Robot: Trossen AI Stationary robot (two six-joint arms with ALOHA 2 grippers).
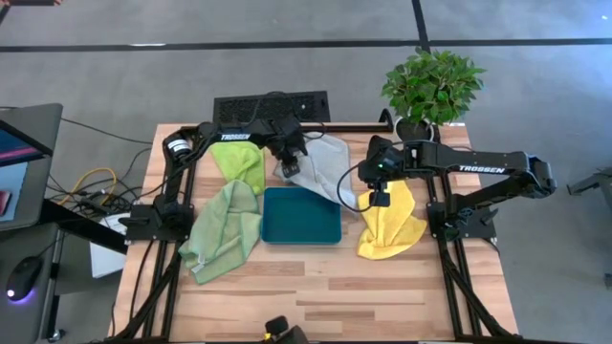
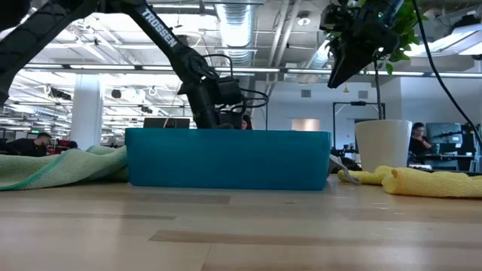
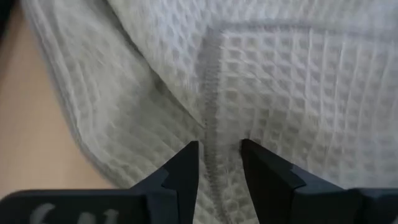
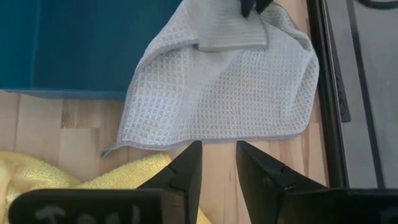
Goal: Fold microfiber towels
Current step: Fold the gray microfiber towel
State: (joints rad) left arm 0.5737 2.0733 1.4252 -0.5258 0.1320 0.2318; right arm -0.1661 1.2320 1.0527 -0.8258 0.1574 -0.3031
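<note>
The light grey towel [image 1: 323,167] lies crumpled on the table behind the teal tray [image 1: 301,216], one flap folded over itself. My left gripper [image 3: 219,149] stands open, pointing steeply down, with a finger on either side of the flap's hemmed edge [image 3: 210,81]. A lime green towel [image 1: 241,164] and a pale sage one [image 1: 225,229] lie left of the tray. The yellow towel [image 1: 392,225] lies bunched to its right. My right gripper [image 4: 219,152] hangs open above the bare table between the grey towel [image 4: 224,87] and the yellow one, holding nothing. My left gripper comes at the grey towel from above, slanting, its fingertips [image 3: 186,162] straddling the stitched hem of the folded-over flap [image 3: 214,155]. Whether the tips touch the cloth, I cannot tell. The towel lies slack on the table.
A black keyboard [image 1: 271,105] and a potted plant [image 1: 430,86] stand at the table's far edge. The tray [image 2: 226,158] sits mid-table between the towels. Bare wood stretches along the near half of the table [image 1: 316,296]. People sit in the room beyond.
</note>
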